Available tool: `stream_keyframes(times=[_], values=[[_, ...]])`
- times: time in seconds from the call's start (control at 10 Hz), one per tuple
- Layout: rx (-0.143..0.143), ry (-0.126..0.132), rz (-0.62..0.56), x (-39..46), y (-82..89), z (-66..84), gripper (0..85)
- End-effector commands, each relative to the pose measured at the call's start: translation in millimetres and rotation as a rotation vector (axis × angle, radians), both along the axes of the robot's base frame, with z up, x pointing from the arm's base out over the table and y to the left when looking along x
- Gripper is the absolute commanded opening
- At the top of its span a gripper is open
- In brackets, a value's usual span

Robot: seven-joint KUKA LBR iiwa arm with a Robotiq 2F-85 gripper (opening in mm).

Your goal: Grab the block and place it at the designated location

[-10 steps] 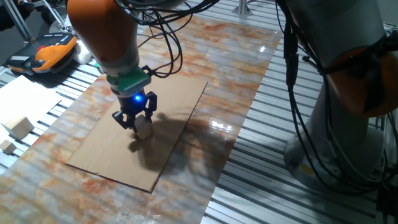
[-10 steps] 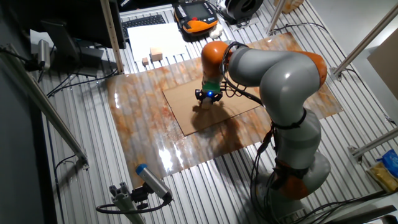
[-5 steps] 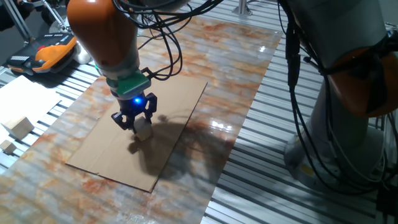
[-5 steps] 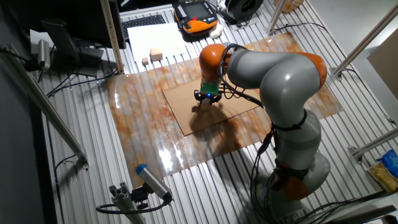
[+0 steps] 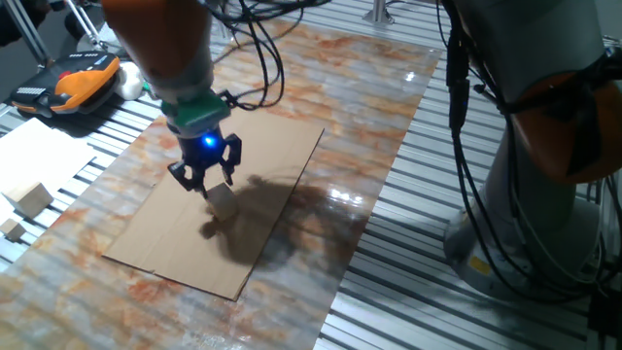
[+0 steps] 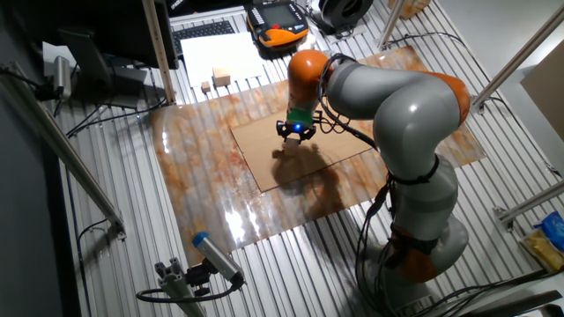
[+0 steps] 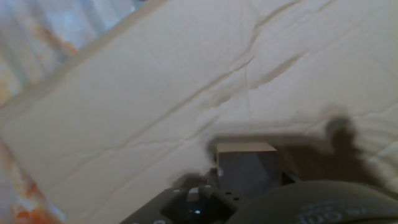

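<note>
The block (image 5: pixel 223 200), a small light-tan wooden cube, is above the brown cardboard sheet (image 5: pixel 282 160). My gripper (image 5: pixel 205 181) holds it between its fingers. In the hand view the block (image 7: pixel 245 147) is between the fingers, above the cardboard (image 7: pixel 124 112). A dark blurred spot (image 7: pixel 339 127) sits on the sheet to the right of the block; it looks like a shadow. In the other fixed view the gripper (image 6: pixel 297 133) is over the sheet (image 6: pixel 260 154), and the block shows at its fingertips.
A larger pale cube (image 5: pixel 32 197) and a tiny wooden block (image 5: pixel 12 229) lie at the left by a white sheet (image 5: pixel 39 146). An orange pendant (image 5: pixel 83 78) is at the back left. The robot's grey base (image 5: pixel 544 194) stands at the right.
The gripper has kept hold of the block and risen a little, shifting slightly left. The block stays above the cardboard.
</note>
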State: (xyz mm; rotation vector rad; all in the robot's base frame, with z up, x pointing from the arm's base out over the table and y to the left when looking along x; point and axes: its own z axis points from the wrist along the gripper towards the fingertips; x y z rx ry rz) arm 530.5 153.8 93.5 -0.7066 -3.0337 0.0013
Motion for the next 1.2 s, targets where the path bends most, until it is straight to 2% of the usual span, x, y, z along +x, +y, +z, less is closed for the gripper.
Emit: stream_keyframes(times=[0.0, 0.1, 0.2, 0.3, 0.4, 0.5, 0.6, 0.7, 0.8, 0.9, 1.1], values=[[-0.008, -0.002, 0.000, -0.5, -2.0, 3.3, 51.0], [0.021, 0.001, 0.028, 1.4, -5.6, 13.9, 51.0], [0.078, 0.030, 0.038, 4.4, -13.0, 30.5, 34.0], [0.127, 0.047, 0.052, 7.5, -22.4, 47.5, 34.0], [0.127, 0.051, 0.115, 10.7, -32.0, 60.3, 0.0], [0.115, 0.045, 0.162, 13.2, -40.8, 69.4, 0.0], [0.053, 0.034, 0.220, 14.9, -44.9, 74.7, 0.0], [-0.029, 0.017, 0.307, 14.2, -47.2, 79.0, 0.0], [-0.026, 0.018, 0.330, 11.8, -47.9, 81.6, 0.0], [-0.010, 0.016, 0.328, 9.9, -46.0, 82.9, 0.0], [-0.016, 0.006, 0.328, 9.9, -46.1, 82.6, 0.0]])
